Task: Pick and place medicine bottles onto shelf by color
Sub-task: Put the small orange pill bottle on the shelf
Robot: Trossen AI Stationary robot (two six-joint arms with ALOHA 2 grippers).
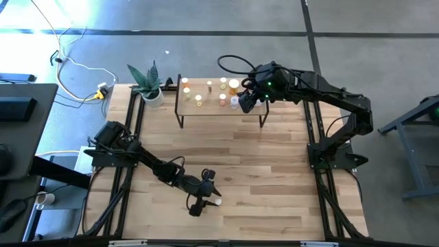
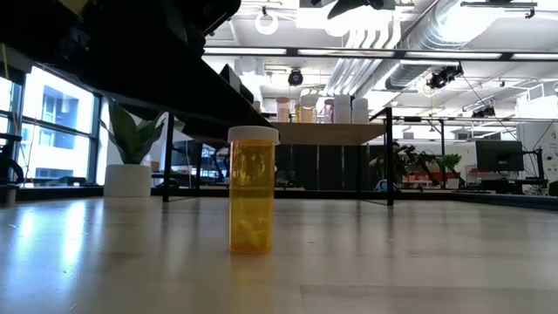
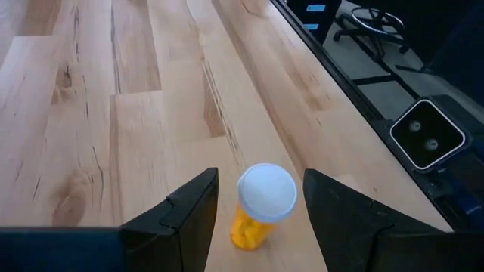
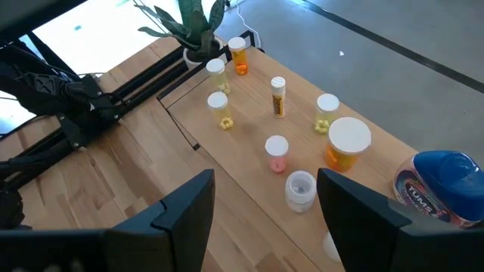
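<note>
Where lettering reads — "TUMS" on blue bottle (image 4: 442, 187), shelf (image 4: 249, 121) edge, others unreadable.

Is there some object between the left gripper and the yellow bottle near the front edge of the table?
No, nothing visible. The left gripper is open, with a finger on each side of the yellow bottle, which stands upright on the table. The gaps on both sides are bare. The right gripper hovers open over the shelf.

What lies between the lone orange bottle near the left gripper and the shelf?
Only bare tabletop, as the high view shows, between the orange bottle and the shelf. The left gripper straddles that bottle.
</note>
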